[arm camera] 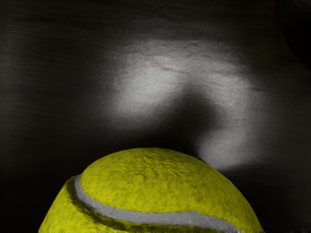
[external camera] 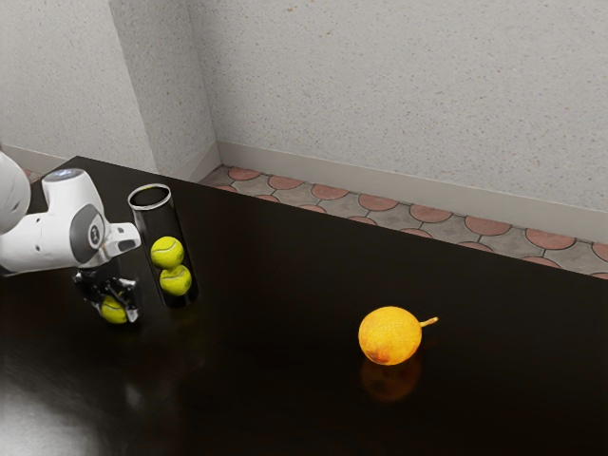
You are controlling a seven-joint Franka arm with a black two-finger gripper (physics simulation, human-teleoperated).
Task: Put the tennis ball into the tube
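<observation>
The black gripper (external camera: 113,302) is low over the table at the exterior view's left, right at a yellow-green tennis ball (external camera: 113,311) that it partly covers. In the wrist view the same ball (arm camera: 155,187) is large at the lower edge, with a pale seam across it. Whether the ball is gripped is not clear. Beside the hand, toward the exterior view's right, stands a clear tube (external camera: 186,234) with a pale rim around its open top. Inside are two tennis balls, an upper one (external camera: 167,252) resting above a lower one (external camera: 175,280).
A round orange-yellow fruit (external camera: 389,335) with a short stem lies on the glossy black table (external camera: 275,294), well away from the tube toward the exterior view's right. Past the table's far edge are a tiled floor and a pale wall.
</observation>
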